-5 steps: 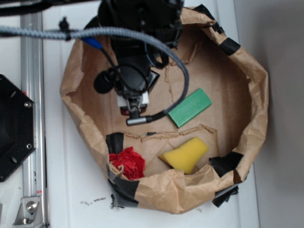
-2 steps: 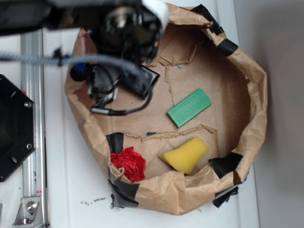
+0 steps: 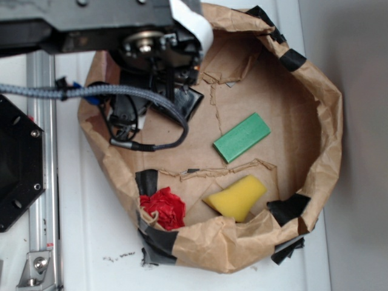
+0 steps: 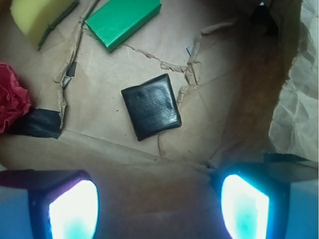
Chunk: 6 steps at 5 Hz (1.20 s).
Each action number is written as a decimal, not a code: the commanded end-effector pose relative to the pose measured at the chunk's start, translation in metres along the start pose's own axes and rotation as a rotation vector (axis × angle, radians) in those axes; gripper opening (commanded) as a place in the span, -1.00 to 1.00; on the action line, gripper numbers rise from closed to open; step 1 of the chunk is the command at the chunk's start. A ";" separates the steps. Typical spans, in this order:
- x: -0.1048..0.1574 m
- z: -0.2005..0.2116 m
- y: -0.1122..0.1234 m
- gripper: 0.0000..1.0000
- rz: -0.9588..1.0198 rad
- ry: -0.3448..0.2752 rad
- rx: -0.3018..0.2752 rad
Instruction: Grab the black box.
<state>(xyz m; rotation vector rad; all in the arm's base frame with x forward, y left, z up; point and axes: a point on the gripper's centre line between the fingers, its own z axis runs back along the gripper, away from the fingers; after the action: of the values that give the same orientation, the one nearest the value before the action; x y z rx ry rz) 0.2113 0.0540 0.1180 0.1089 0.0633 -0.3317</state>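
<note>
the pincer (image 4: 158,201) is wide and empty, above the box (image 4: 151,106) lying flat on the bag (image 4: 99,99) floor. centre over it, square to its sides, then descend.

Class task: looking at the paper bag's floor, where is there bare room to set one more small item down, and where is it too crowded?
Free: the brown floor right of the green block, up to the bag wall, and the patch between the black box and green block. Crowded: the near edge, where the red paper and yellow sponge sit, and the upper left under the gripper.
</note>
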 end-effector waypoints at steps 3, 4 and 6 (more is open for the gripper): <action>0.043 -0.044 0.014 1.00 -0.381 -0.259 0.015; 0.035 -0.058 0.023 1.00 -0.428 -0.263 -0.014; 0.046 -0.076 0.015 1.00 -0.592 -0.240 -0.069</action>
<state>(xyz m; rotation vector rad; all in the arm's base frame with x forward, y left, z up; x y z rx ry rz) 0.2455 0.0618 0.0352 -0.0604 -0.1000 -0.8346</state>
